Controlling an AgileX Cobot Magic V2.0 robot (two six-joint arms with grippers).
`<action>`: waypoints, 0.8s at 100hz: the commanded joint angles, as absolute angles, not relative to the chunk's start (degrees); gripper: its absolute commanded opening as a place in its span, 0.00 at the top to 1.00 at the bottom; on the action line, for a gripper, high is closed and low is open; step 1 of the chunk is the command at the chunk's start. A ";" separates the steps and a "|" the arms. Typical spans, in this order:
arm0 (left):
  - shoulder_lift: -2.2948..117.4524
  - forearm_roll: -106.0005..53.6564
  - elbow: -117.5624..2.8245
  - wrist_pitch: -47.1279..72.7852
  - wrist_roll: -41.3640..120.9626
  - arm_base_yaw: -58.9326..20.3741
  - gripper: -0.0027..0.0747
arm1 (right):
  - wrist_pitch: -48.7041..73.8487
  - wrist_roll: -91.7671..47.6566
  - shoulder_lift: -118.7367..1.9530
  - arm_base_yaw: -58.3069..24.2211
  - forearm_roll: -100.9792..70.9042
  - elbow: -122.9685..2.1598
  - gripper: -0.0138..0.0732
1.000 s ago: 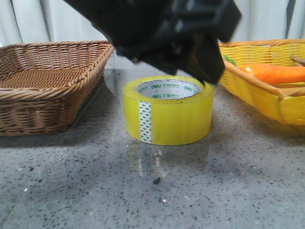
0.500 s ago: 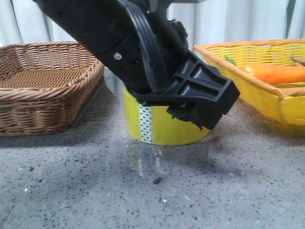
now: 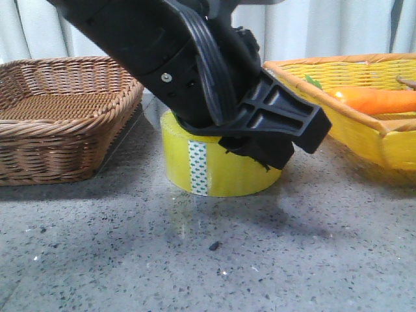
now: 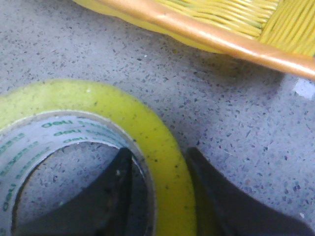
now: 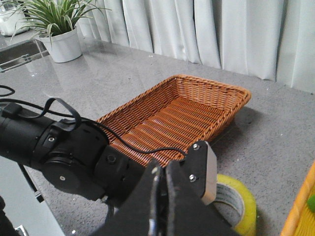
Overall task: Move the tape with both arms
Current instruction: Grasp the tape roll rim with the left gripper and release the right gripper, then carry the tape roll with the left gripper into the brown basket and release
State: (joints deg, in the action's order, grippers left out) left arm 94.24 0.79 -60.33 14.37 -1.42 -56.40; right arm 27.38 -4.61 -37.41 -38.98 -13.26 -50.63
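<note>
The grey speckled worktop (image 3: 214, 260) is nearest in the front view, with a small dark speck on it ahead of the tape (image 3: 218, 166). The tape stands flat on the worktop near its middle, its patterned tab facing the camera. The left gripper (image 3: 260, 146) comes down over it from the upper left, its black body covering the roll's top.

In the left wrist view the gripper's (image 4: 157, 196) two dark fingers straddle the tape's (image 4: 157, 142) wall: one finger sits inside the white core, the other outside the yellow rim. They lie close against the wall on both sides, but the blur makes it hard to say whether they are truly pinching it.

Left of the tape is a brown basket (image 3: 65, 117); to the right is a yellow basket (image 3: 364, 140) holding a carrot (image 3: 374, 101).

The right gripper (image 5: 160, 206) is high above the scene, its fingers pressed together, looking down on the left arm (image 5: 64, 152), the tape (image 5: 236, 204) and the brown basket (image 5: 177, 115). Beyond stand a potted plant (image 5: 56, 24) and pale curtains (image 5: 221, 29).
</note>
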 commanded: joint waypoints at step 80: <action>68.71 9.69 -61.84 30.51 -1.64 -34.99 0.99 | 25.14 -4.62 -37.35 -38.81 -14.48 -52.12 0.92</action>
State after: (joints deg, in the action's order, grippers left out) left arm 70.32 9.56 -62.73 34.17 -1.55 -38.09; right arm 29.34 -4.61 -37.41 -38.98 -14.00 -50.63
